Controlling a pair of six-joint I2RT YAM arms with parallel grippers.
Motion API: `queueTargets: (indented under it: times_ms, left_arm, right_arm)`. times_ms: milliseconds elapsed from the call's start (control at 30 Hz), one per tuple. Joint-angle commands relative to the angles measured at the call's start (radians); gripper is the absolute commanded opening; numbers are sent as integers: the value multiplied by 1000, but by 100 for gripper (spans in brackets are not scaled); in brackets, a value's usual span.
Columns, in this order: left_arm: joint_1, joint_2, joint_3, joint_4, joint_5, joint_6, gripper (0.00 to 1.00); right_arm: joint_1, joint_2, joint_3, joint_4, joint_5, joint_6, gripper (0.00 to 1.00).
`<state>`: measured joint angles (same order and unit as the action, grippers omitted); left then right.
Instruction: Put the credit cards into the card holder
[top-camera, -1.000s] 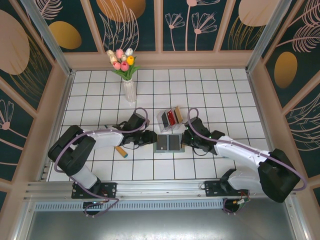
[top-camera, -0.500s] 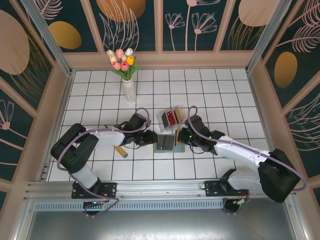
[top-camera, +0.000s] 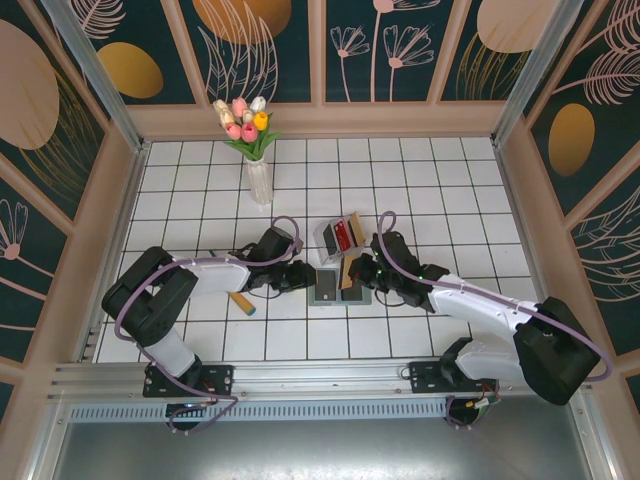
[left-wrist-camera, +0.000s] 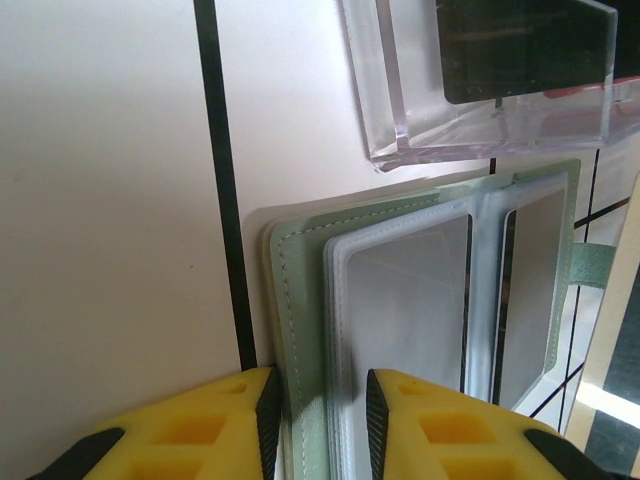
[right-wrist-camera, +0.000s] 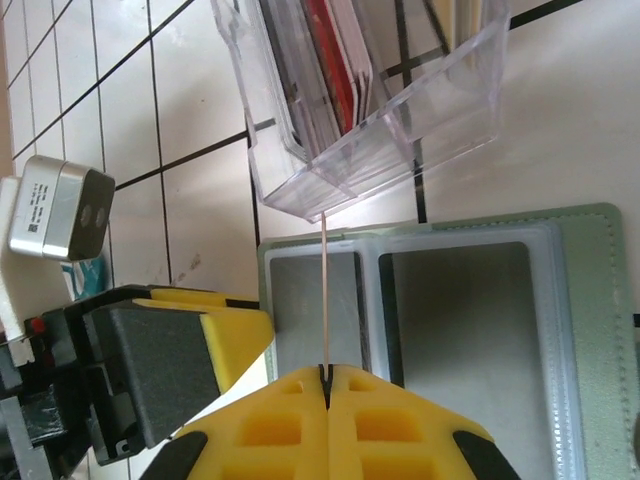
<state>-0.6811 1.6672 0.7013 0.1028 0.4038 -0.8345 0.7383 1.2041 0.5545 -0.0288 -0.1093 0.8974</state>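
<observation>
Card holder (left-wrist-camera: 300, 320): sage, lying open on white tiles, just beside clear box (right-wrist-camera: 400, 110) of cards | right gripper (right-wrist-camera: 326, 385): clenched on tan card (top-camera: 346, 271), held edge-on above holder's open pockets | left gripper (left-wrist-camera: 320, 385): fingers straddle holder's cover edge; cannot tell whether they pinch it

white tiled surface (top-camera: 440, 180), black grout grid, boxed in on three sides. back wall (top-camera: 280, 50), left wall (top-camera: 40, 130), right wall (top-camera: 600, 130): dark teal panels, gold ovals, pale line-drawn leaves and flowers, set in light wooden frames (top-camera: 320, 120). aluminium posts (top-camera: 92, 75) slant in at both back corners. aluminium rail (top-camera: 320, 375) along the near edge, grey metal sheet (top-camera: 320, 450) below it. light even, shadows soft
</observation>
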Motion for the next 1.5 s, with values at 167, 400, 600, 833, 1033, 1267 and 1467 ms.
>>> queueTargets:
  times_ms: [167,400,600,833,1033,1267,1467]
  left_arm:
    - [-7,0,-13,11,-9,-7,30]
    - [-6,-6,-13,6,-10,-10,30]
    - [-6,-6,-10,1,-10,-7,30]
    - [-7,-1,-6,1,-9,-9,29]
    - [-8,5,-3,3,-4,-9,29]
    - [-7,9,-2,4,1,-8,29]
    - [-7,9,-3,3,1,-8,29]
  right_arm:
    - [-7,-65,51,-292,219,-105,4]
    - [-7,-61,24,-266,199,-123,3]
    - [-7,-53,24,-276,214,-136,3]
    - [-7,-30,23,-279,223,-149,3]
    - [-7,6,19,-254,214,-154,2]
    - [-8,24,15,-236,207,-150,2]
    - [-19,-44,41,-271,208,-157,2]
